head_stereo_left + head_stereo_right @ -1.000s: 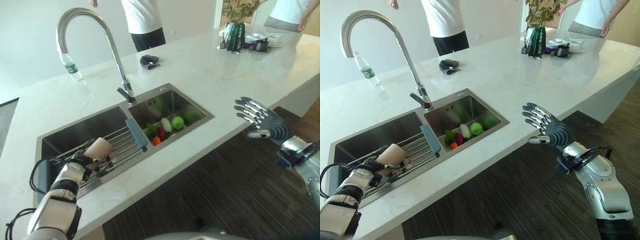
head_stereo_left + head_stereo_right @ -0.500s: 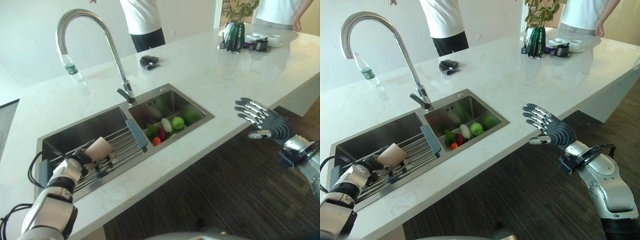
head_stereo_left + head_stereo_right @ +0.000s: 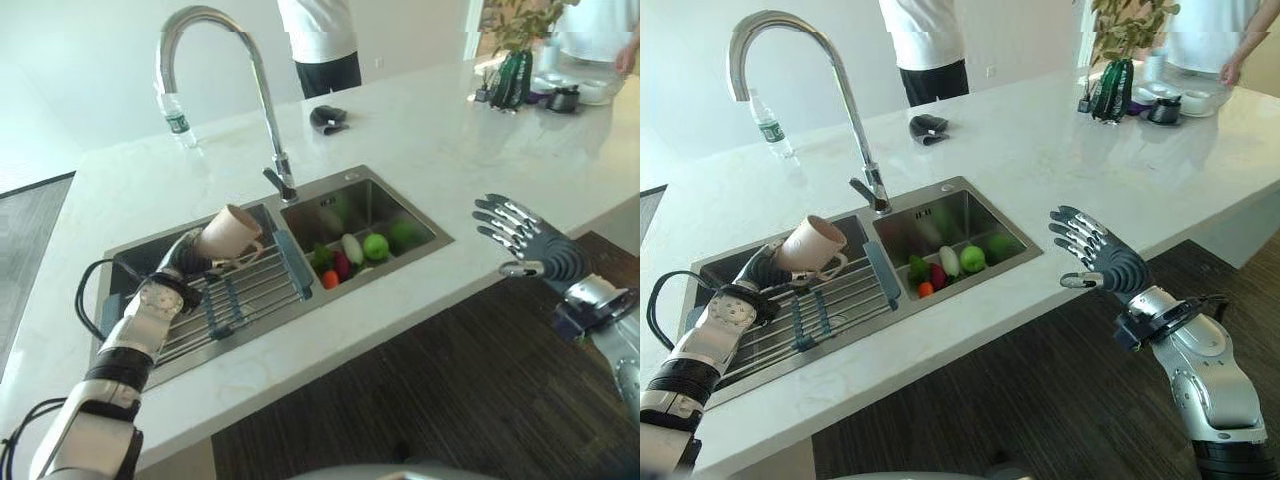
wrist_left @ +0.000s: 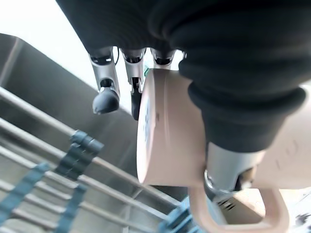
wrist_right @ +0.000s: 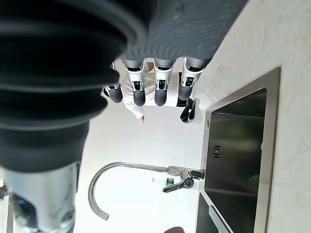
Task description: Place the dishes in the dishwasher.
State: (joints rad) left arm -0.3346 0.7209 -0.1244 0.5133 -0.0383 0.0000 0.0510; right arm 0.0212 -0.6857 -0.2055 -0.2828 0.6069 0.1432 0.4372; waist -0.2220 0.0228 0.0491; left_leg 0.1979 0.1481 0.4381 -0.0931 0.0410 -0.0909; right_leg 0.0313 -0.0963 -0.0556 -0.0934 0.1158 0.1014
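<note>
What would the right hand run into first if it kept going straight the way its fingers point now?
Probably nothing right away. The right hand, open and empty, hovers off the counter's front edge, fingers aimed across the sink toward the faucet. The faucet looks like the first obstacle, though depth is unclear.

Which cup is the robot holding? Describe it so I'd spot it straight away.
Start at the tall curved steel tap over the double steel sink. In the basin on the robot's left, above the wire drying rack, the left hand grips a beige ceramic mug. It is tipped on its side, handle down, the one dish there.
</note>
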